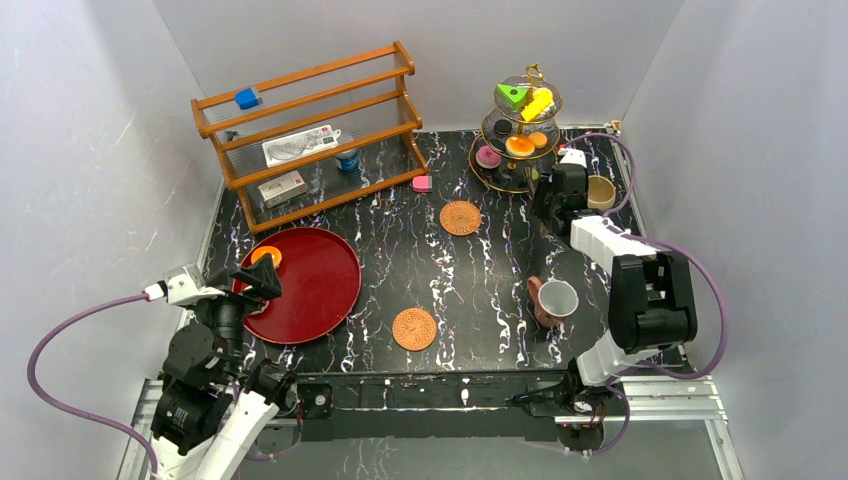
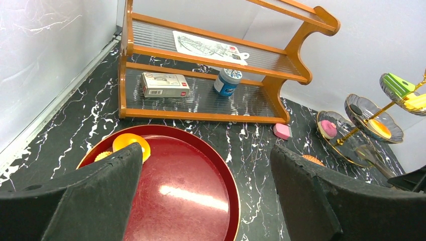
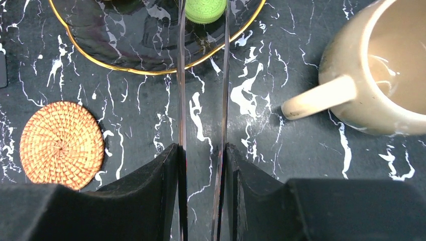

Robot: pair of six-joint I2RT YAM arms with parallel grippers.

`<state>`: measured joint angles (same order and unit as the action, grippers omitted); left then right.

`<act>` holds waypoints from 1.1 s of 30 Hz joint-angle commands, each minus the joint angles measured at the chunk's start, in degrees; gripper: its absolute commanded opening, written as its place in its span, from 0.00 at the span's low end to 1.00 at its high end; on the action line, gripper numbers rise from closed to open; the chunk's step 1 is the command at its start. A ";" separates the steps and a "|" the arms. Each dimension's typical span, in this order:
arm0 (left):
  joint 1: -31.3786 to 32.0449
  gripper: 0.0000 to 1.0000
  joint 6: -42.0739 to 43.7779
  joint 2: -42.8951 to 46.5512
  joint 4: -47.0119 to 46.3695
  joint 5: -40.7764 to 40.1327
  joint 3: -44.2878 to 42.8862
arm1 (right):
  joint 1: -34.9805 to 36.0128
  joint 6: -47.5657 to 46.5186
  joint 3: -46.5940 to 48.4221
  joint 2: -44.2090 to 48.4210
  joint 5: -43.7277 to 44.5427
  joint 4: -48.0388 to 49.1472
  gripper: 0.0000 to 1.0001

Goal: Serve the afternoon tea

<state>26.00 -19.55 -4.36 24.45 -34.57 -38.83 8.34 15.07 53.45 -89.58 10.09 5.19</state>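
Though flat, coarse round coaster (image 3: 61, 144)

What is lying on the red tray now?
One orange cookie lies near the red tray's far-left rim. The left gripper partly covers a second orange piece; I cannot identify it.

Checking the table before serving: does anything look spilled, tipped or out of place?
Nothing looks spilled or broken. The only stray is a small pink block lying loose on the tabletop by the wooden shelf's foot, not on a shelf.
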 commanded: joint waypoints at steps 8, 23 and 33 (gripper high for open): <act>0.19 0.95 -0.28 -1.67 -0.84 0.04 -0.15 | -1.34 -1.51 6.13 -7.94 -2.53 10.74 0.44; 0.19 0.95 -0.27 -1.20 -1.49 0.06 0.24 | -1.92 -1.93 12.47 -14.19 -3.00 11.43 0.56; 0.19 0.95 -0.14 -0.85 -1.55 0.36 0.33 | -1.92 -1.82 12.73 -7.60 -2.79 -0.25 0.53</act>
<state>26.00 -19.62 -5.21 24.36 -33.98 -38.74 6.72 13.52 63.33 -103.44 6.90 9.28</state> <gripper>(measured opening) 0.952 0.543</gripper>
